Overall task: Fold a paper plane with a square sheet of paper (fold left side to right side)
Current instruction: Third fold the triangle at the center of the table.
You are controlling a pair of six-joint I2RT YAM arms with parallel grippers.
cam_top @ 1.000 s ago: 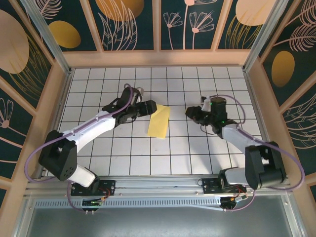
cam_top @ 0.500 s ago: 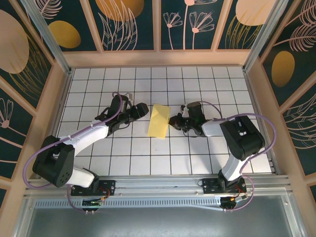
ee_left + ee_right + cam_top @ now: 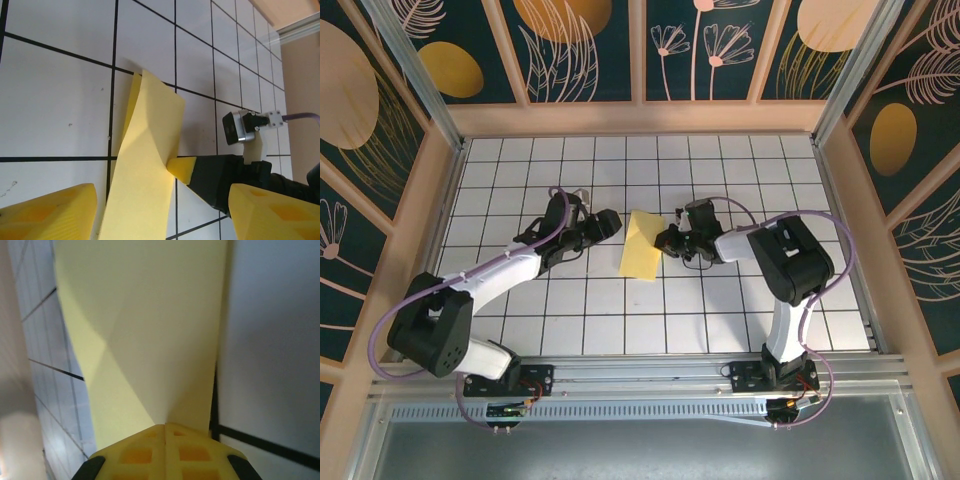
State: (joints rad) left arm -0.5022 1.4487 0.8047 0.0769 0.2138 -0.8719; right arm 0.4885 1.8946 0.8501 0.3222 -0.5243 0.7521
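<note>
**Folded sheet of paper [image 3: 642,247] met at its right edge by the closed right gripper [image 3: 663,240]**

The pale-yellow sheet of paper is seen lying near the middle of the white gridded table [image 3: 720,320]. It is folded into a narrow strip and set slightly aslant, its long axis running from near-left to far-right. In the left wrist view its upper layer is lifted and bowed along a slanting crease, and a lower layer shows at the left edge.

The right gripper's jaws are pressed together, and their yellow tip is placed against the strip's right edge. The edge may be caught between them, though this cannot be settled even from the close view.

The left gripper [image 3: 612,222] is held just beside the strip's far-left corner, apparently clear of it, with its jaws spread wide. In its own camera the two yellow fingers [image 3: 50,212] are seen at either side of the frame, and the paper is seen between them, down on the table.
</note>
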